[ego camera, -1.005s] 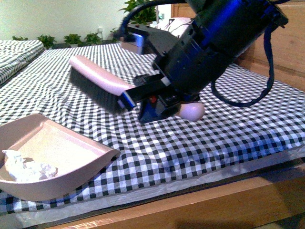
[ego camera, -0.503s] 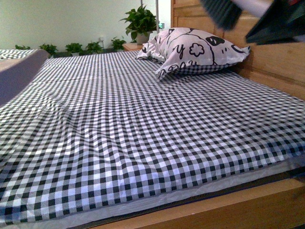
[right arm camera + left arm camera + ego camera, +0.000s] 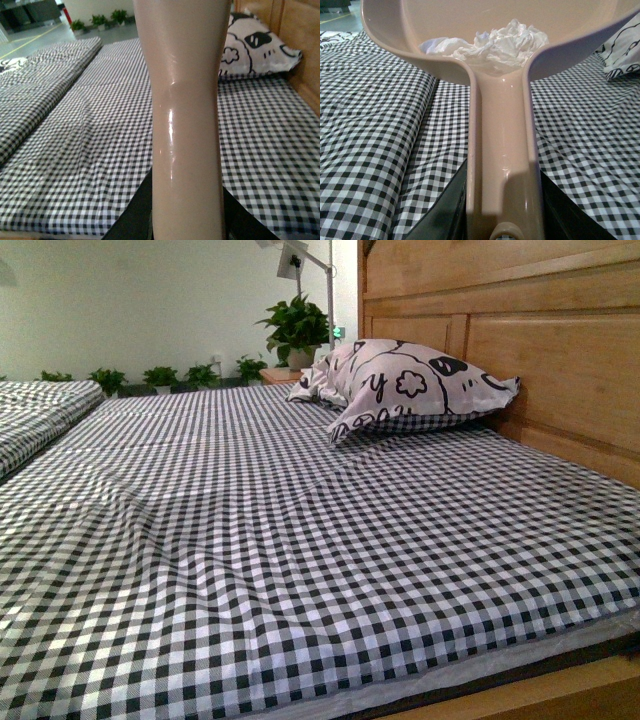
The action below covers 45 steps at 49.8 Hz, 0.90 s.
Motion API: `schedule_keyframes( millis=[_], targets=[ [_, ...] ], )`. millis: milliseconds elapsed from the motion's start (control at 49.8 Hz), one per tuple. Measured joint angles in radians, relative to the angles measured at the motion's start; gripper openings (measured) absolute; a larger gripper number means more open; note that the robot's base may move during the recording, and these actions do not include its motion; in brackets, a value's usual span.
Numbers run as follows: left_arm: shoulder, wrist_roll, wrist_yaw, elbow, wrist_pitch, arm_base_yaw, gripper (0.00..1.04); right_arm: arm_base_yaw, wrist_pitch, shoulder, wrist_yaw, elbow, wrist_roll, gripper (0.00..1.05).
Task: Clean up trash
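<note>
Left end effector (image 3: 502, 220) grips dustpan (image 3: 502, 150) holding trash (image 3: 490, 42).

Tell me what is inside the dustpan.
In the left wrist view, the dustpan holds the crumpled white trash against its back wall, above the handle. The wad hides whatever lies beneath it, and the pan's far end is out of frame.

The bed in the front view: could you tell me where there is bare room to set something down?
The checked sheet is bare from the near edge up to the pillow. Only the corner by the headboard, where the pillow lies, is taken.
</note>
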Motion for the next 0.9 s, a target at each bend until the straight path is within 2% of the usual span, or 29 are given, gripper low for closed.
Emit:
schedule_keyframes(
  millis=[241, 422, 603, 905],
  targets=[
    [-0.225, -0.011, -0.126, -0.002, -0.155, -0.117, 0.28, 0.025, 0.067, -0.156, 0.161, -0.061, 0.004, 0.17],
    [-0.296, -0.020, -0.225, -0.019, -0.168, -0.213, 0.28, 0.010, 0.076, -0.217, 0.187, -0.087, 0.010, 0.17],
    [-0.298, -0.028, -0.227, -0.039, -0.162, -0.240, 0.28, -0.032, 0.054, -0.241, 0.202, -0.087, 0.010, 0.17],
    [-0.299, -0.034, -0.230, -0.039, -0.161, -0.240, 0.28, -0.032, 0.051, -0.239, 0.200, -0.088, 0.010, 0.17]
  ],
)
